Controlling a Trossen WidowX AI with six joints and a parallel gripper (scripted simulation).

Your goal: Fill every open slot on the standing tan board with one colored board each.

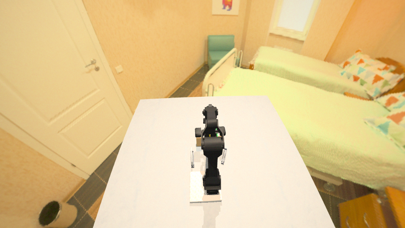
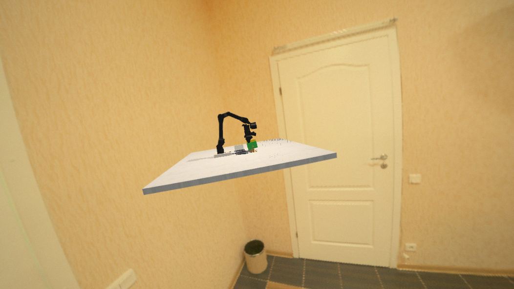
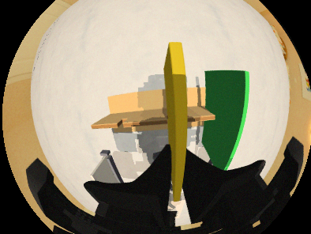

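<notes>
So your gripper [image 2: 248, 141] [image 3: 172, 148] has its fingers clamped on the yellow board [image 1: 210, 135] [image 2: 253, 140] [image 3: 178, 107], which you're holding upright. In the wrist view it runs crosswise over the standing tan board [image 1: 198, 141] [image 3: 154, 117], somewhere between the middle and the green end. I can't tell from here if the notch is on the slot or if the two are locked together, since the lower edge is out of sight.

The green board [image 2: 252, 145] [image 3: 225, 111] stands upright over at the tan board's right end in the wrist shot, also crosswise and well apart from your yellow one. Can't make out how far down it sits, either. Toward the left end of the tan board there's a small notch in the top edge, with no colored board in it.

From the top, your black arm [image 1: 212, 146] [image 2: 220, 131] covers a good chunk of the work. You've got a slim grey piece [image 1: 193, 158] [image 3: 106, 170] on one side of the arm and another slim grey piece [image 1: 224, 156] on the other. The pale square plate [image 1: 196, 186] pokes out beside the arm's base, all of it on the white tabletop [image 1: 158, 127] [image 2: 215, 170] [image 3: 237, 51].
</notes>
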